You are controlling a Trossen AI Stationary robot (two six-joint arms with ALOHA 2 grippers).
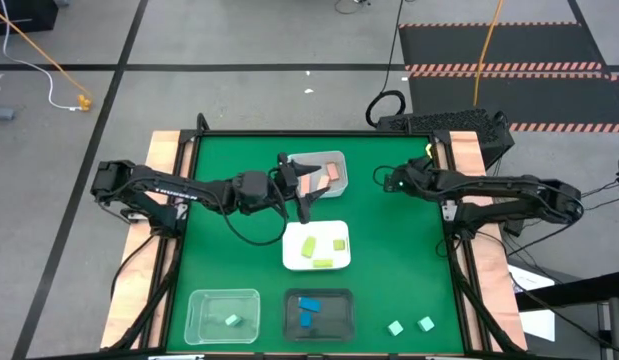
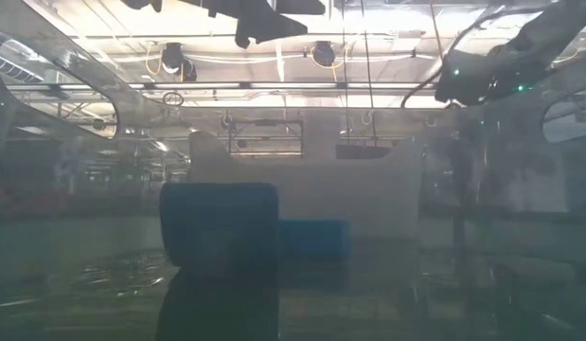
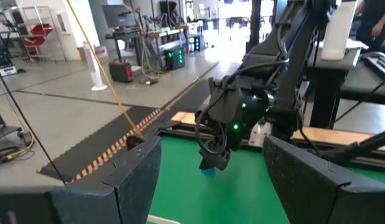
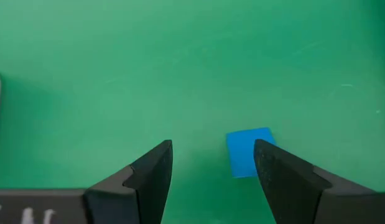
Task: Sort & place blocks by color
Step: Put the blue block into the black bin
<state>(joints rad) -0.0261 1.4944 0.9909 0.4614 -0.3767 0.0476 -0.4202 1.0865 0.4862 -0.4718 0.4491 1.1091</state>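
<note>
right tool (image 4: 212,167) open — above blue block (image 4: 248,152) (untouched)

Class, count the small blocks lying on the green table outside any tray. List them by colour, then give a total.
Small pale mint green cubes: 2
Small blue cube: 1
Total: 3

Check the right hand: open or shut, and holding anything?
Open and empty. In its wrist view the right hand has spread fingers above the green mat, with a blue block lying loose on the mat below them.
</note>
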